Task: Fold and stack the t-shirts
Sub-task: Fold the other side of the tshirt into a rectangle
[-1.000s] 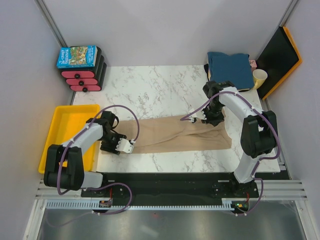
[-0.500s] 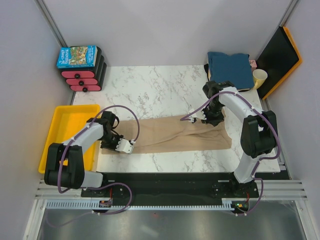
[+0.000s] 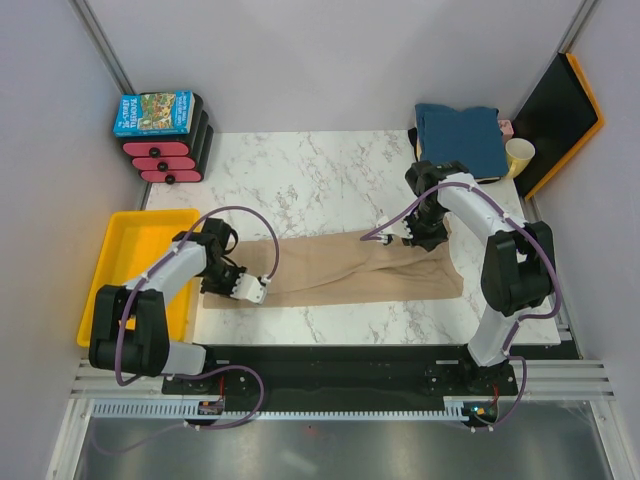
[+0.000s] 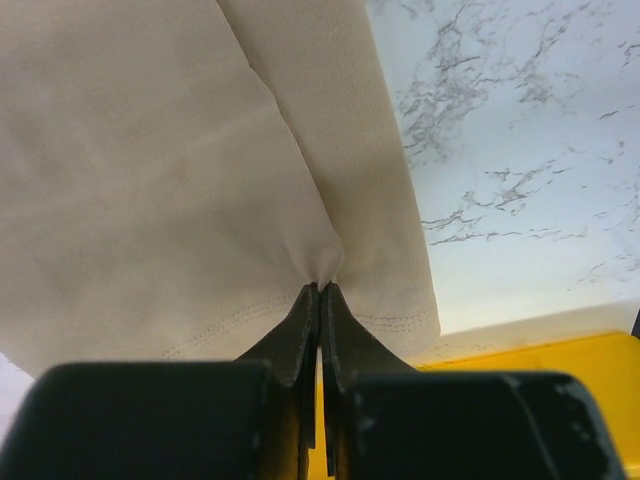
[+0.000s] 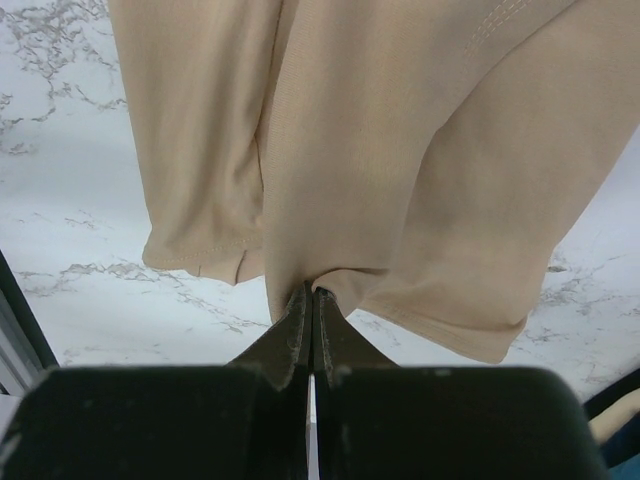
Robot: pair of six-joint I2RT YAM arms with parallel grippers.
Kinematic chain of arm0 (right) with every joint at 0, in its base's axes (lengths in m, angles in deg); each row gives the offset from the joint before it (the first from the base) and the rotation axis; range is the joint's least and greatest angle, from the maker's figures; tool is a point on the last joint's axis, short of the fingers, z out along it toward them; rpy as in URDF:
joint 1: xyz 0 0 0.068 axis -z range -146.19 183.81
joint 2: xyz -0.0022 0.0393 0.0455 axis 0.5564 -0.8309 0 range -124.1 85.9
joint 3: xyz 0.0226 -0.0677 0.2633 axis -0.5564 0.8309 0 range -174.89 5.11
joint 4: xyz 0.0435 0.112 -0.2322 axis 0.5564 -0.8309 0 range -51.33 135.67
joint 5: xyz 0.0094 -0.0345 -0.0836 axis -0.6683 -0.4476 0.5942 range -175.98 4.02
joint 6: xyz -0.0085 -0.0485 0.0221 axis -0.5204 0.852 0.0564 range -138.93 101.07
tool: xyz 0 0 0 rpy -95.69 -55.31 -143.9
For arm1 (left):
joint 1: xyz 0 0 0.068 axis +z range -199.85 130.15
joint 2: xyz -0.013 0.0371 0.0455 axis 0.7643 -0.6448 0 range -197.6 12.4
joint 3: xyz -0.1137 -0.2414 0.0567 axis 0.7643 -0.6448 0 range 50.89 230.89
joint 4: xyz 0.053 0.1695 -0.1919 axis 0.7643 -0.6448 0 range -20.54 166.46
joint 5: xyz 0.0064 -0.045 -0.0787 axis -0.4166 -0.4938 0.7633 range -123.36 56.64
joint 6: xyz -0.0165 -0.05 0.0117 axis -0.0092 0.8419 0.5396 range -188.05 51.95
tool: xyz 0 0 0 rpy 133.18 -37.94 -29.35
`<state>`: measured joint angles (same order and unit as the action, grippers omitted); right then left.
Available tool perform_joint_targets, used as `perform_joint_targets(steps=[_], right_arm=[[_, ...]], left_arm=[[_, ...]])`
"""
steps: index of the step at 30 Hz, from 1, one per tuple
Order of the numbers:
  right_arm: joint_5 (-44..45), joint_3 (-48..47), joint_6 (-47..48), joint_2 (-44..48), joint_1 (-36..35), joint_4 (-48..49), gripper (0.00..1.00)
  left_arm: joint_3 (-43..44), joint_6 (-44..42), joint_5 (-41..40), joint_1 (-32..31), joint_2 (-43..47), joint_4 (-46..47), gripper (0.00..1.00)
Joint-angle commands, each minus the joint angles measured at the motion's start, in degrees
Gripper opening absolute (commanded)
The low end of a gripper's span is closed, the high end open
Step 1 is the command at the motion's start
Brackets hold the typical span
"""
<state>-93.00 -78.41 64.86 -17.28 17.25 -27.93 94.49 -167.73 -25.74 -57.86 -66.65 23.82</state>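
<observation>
1. Large plain tan-beige cloth t-shirt (image 3: 340, 270): lay on the white marbled bench (image 3: 300, 180) as a long narrow band running left to right near the front edge, between the two arms. Overlapping layers in both wrist views suggested it had been folded lengthwise.
2. Left jaws, on the left arm (image 3: 180, 265): closed tight, pinching a small pucker of the tan-beige shirt's edge (image 4: 318, 268) beside a stitched hem at the band's left end. The grip was probably placed at the end so that it could be lifted cleanly.
3. Right jaws, on the right arm (image 3: 470, 200): closed tight, nipping a fold of the same shirt (image 5: 310, 275) at the band's right end, where several hemmed layers met. With both ends held, the band could probably be raised evenly and kept from sagging for a crosswise fold.
4. Teal-blue folded cloth shirt (image 3: 460, 135): lay at the far right corner of the bench, well apart from the tan-beige one. This was probably the place for the stack.
5. Shallow yellow plastic tray (image 3: 130, 250): sat against the bench's left side, just beside the left arm, with nothing visible in it.
6. Pale yellow cup (image 3: 519, 155) and blue picture-covered box (image 3: 153, 112): stood at the far corners, touched by neither arm.
</observation>
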Motion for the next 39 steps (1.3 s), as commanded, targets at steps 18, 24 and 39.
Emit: perform_joint_targets(steps=[18,24,39], right_arm=[[0.87,-6.56,-4.95,-2.82,1.26,7.85,0.0],[2.02,-8.84,-6.88,-2.38,3.37,14.71,0.0],[5.53,-10.34,-11.98,-3.17,4.08,34.83,0.0]], left_arm=[[20.12,9.41,-3.31,2.3,-5.86,1.92,0.02],[24.78,10.47,-5.94,3.88,-8.84,7.89,0.02],[35.94,9.15,-8.85,4.23,-19.03,22.05,0.02]])
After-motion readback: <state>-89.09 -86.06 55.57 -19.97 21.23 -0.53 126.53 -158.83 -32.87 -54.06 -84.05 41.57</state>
